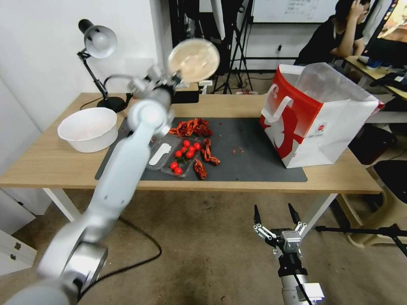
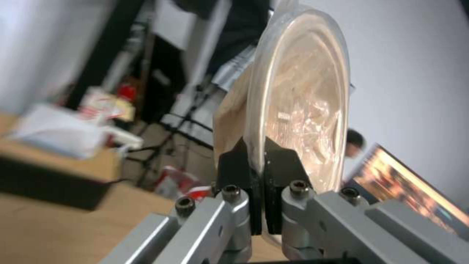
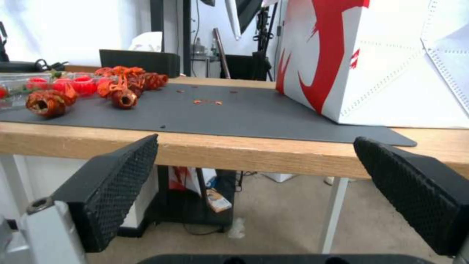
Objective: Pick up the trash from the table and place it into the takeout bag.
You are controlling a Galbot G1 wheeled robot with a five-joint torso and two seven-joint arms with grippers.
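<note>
Above the table's [image 1: 55, 165] far edge, beige shallow bowl [image 1: 193, 60] is hanging on edge, rim pinched between the left gripper's [image 2: 257, 161] clenched fingers, likely lifted clear for carrying to the takeout bag [image 1: 322, 123]. Right gripper [image 1: 277, 220] is idling, jaws spread, below the near edge.

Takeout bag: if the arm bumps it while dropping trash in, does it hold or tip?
The takeout bag probably tips or slides easily: it is tall, thin-walled paper, standing near the table edge. Its open mouth looks soft and may buckle if brushed. The left pincer, clamped on the beige shallow bowl, should likely come from above.
</note>
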